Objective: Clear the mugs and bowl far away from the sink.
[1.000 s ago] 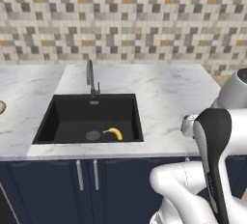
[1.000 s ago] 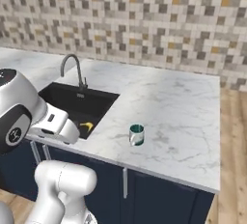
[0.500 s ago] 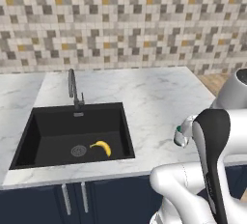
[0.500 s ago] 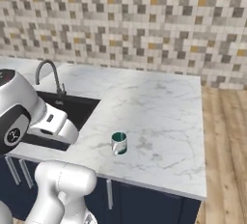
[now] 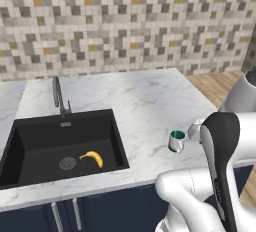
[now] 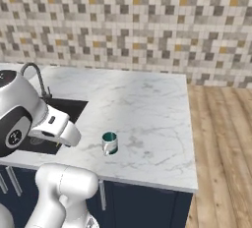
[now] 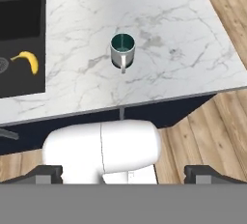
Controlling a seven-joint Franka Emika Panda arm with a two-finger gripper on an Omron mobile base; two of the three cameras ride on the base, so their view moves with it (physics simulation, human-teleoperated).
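A silvery mug with a teal inside (image 5: 176, 141) (image 6: 109, 142) (image 7: 122, 49) stands upright on the marble counter (image 5: 145, 96), near its front edge and to the right of the black sink (image 5: 20, 148) (image 6: 71, 107) (image 7: 19, 6). In the hand view my gripper (image 7: 126, 175) hangs back from the counter, off its front edge, with the mug ahead of it. Its fingertips (image 7: 47, 174) stand far apart, open, with nothing between them. The bowl is out of view.
A banana (image 5: 93, 158) (image 7: 29, 60) lies in the sink by the drain. The grey gooseneck faucet (image 5: 58, 96) (image 6: 37, 76) rises behind the basin. The counter ends at the right, beside wooden floor (image 6: 221, 148). A tiled wall runs along the back.
The base has driven to the right along the counter, so the sink has slid left in both base views and the mug has come into the left base view. The gripper stays open.
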